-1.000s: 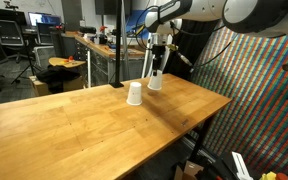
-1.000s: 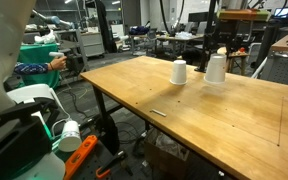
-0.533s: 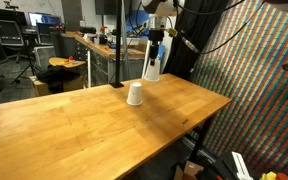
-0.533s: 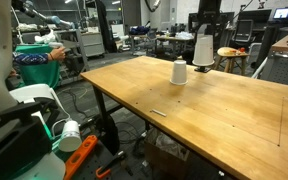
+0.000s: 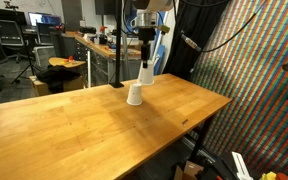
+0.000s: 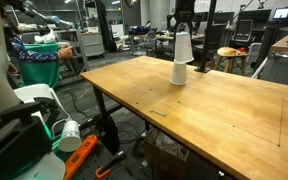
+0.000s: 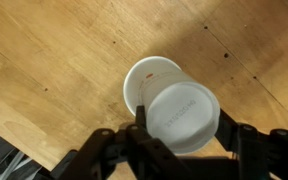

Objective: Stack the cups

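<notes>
A white cup stands upside down on the wooden table. Just above it hangs a taller white cup, also upside down, slightly tilted and off to one side. My gripper is shut on the held cup from above. In the wrist view the held cup's base fills the space between the fingers, and the standing cup shows partly behind it. Whether the held cup is more than one nested together I cannot tell.
A small thin object lies on the table towards the near edge. Workbenches and chairs stand behind the table. A colourful patterned screen stands beside it. Orange tools lie beside my base.
The gripper has lifted the taller cup off the table and carried it sideways, so it now hangs just over the standing cup. The standing cup has not moved.
</notes>
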